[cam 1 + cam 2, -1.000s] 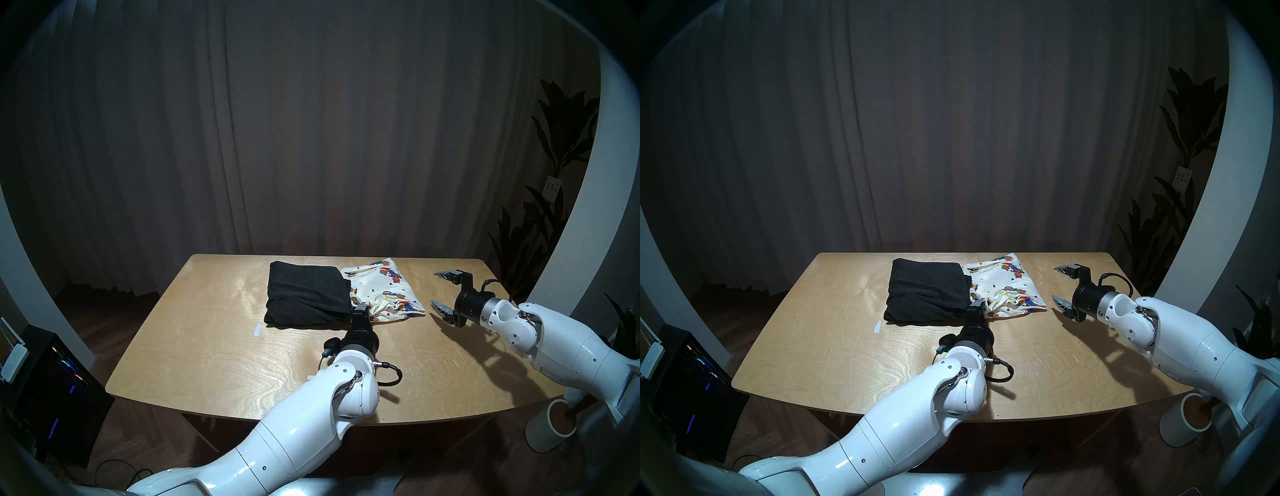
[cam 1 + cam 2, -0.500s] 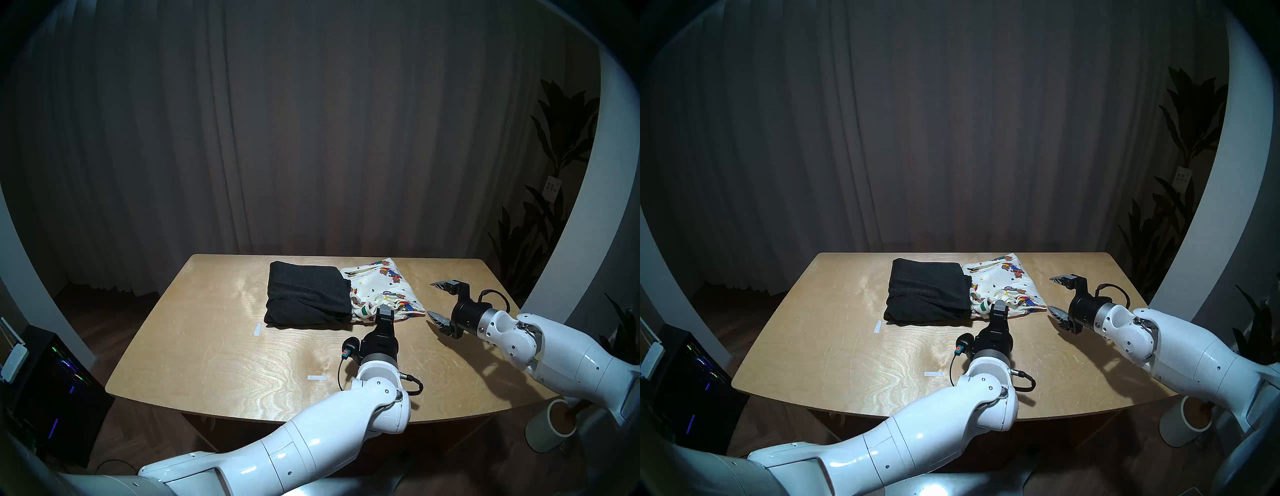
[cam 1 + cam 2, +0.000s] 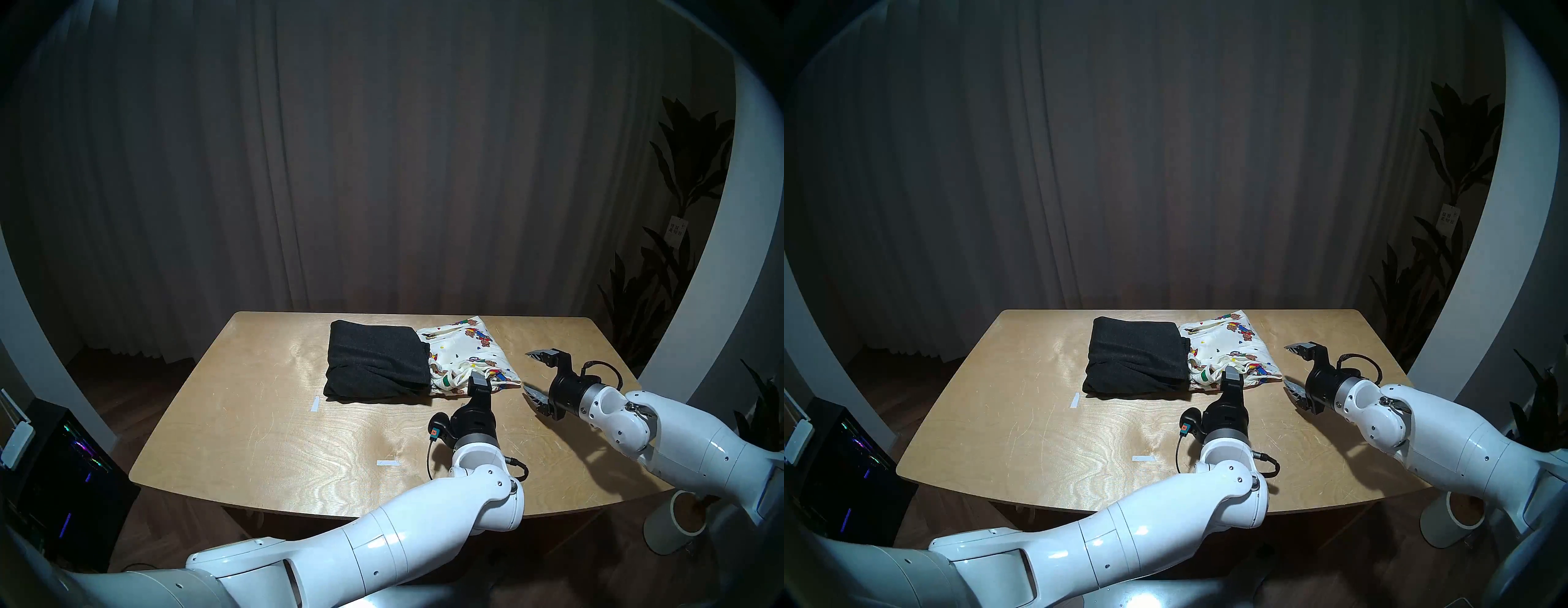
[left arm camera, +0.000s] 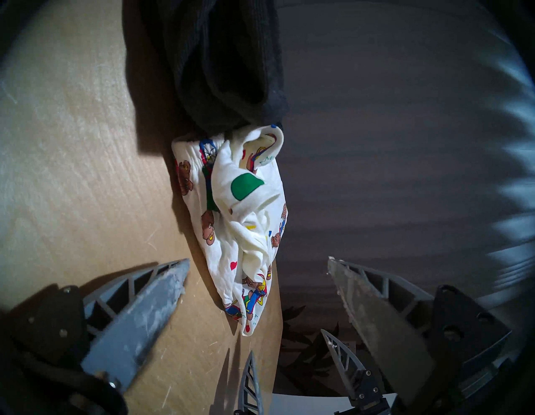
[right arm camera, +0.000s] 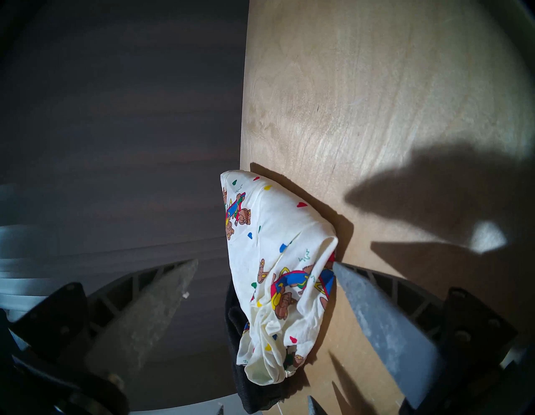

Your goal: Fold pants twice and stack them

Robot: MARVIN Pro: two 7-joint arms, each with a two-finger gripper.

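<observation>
Dark equipment box (image 3: 63,479) with coloured lights on the floor far left; curtain (image 3: 382,170) behind. Wooden counter (image 3: 254,424) carries two small white tape strips (image 3: 315,403), one left of the clothes, one near the front edge. Charcoal pants (image 3: 377,361), folded, lie at the far middle, their right edge overlapping the cream teddy-bear pants (image 3: 466,352), which lie crumpled just to the right, touching. Left gripper (image 4: 257,278) hovers at the near edge of the cream pair, jaws wide, nothing between them but air; the cloth's near corner lies just ahead of them. Right gripper (image 3: 535,375) is just right of the cream pants, jaws wide and empty, one fingertip close to the cloth's right corner; contact unclear. Far right: dark plant (image 3: 679,212) with a white tag (image 3: 676,229), its writing too small to read, and a white pot (image 3: 674,526) on the floor.
</observation>
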